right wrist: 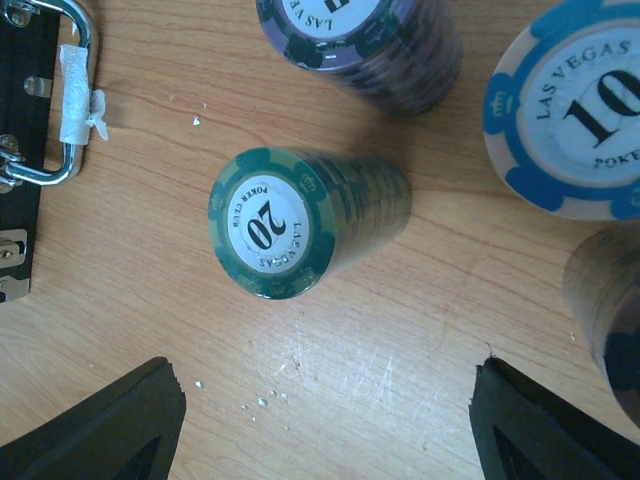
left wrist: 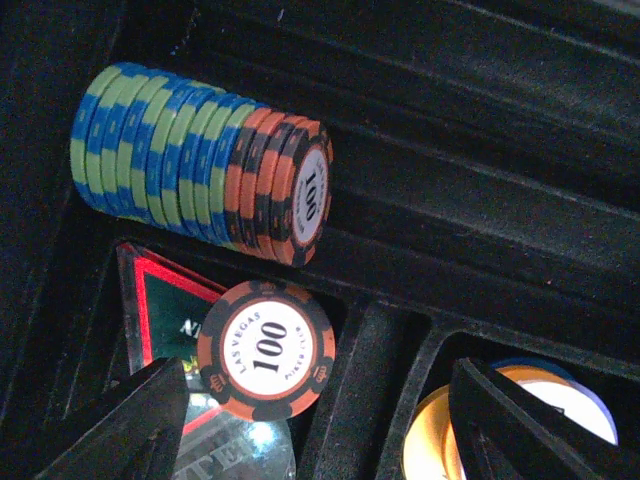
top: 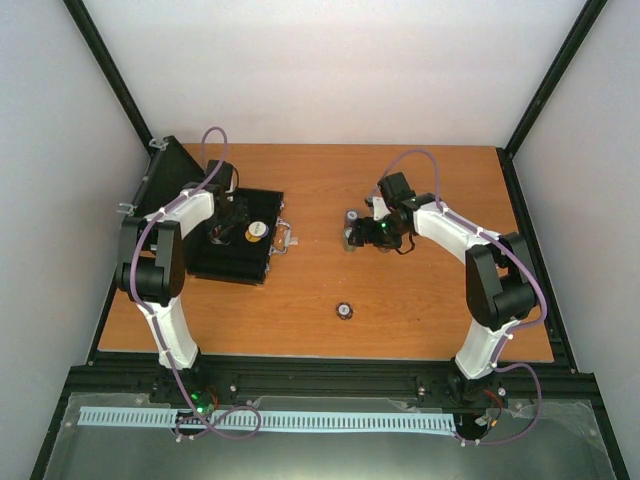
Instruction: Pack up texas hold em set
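Note:
The black case (top: 235, 262) lies open at the table's left. My left gripper (left wrist: 320, 430) hovers open inside it. Below it a row of green-blue and orange chips (left wrist: 200, 160) lies in a slot, and a loose orange 100 chip (left wrist: 265, 348) rests on a red-edged triangular token (left wrist: 165, 305). A yellow disc (left wrist: 430, 450) sits in the compartment at right. My right gripper (right wrist: 325, 420) is open above the wood, just short of a green 20 chip stack (right wrist: 300, 220). A purple stack (right wrist: 370, 40) and a blue 10 stack (right wrist: 575, 100) stand beyond it.
The case's silver handle (right wrist: 50, 100) shows at the left in the right wrist view. A stack of chips stands alone on the table's front centre. Another brown stack (right wrist: 610, 320) stands at the right edge of the right wrist view.

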